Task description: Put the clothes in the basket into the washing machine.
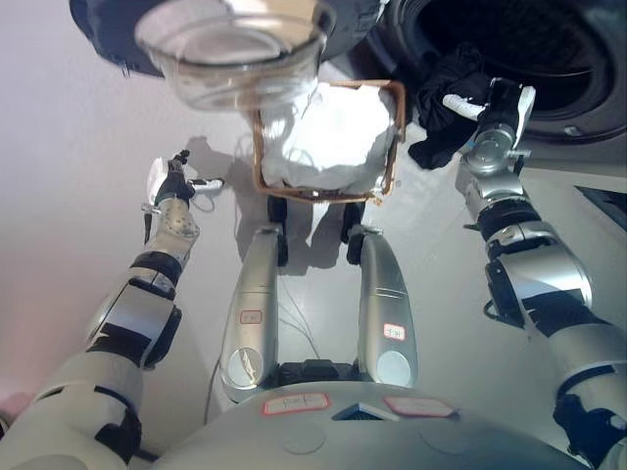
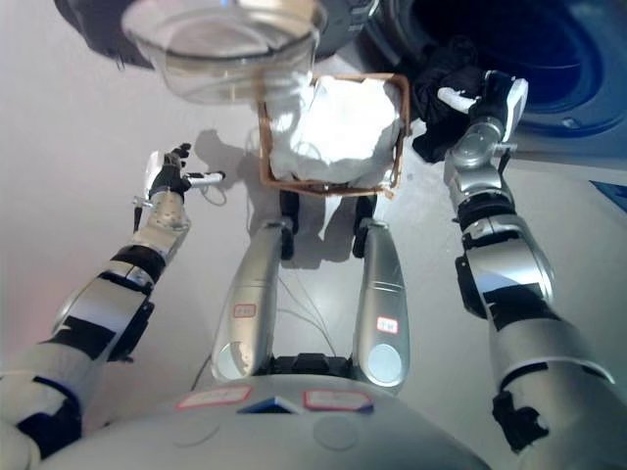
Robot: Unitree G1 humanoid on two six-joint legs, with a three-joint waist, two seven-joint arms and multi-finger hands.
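Black garment (image 1: pixel 446 108) in right robot hand (image 1: pixel 487 110)

You have bright, even light across the scene, coming from overhead. The pale floor (image 1: pixel 78 147) reflects it softly, and a diffuse grey shadow lies on it just beside the basket's (image 1: pixel 397 127) left side. The white cloth (image 1: pixel 338 132) in the basket is the brightest patch; its folds are nearly washed out. The washing machine's glass door (image 1: pixel 230 59) catches pale glare along its rim and bowl. The drum (image 1: pixel 549 49) stays deep in shade, so the dark garment (image 1: pixel 446 108) at its mouth shows you almost no detail. The wide lens bows things: the basket's rim looks bent.
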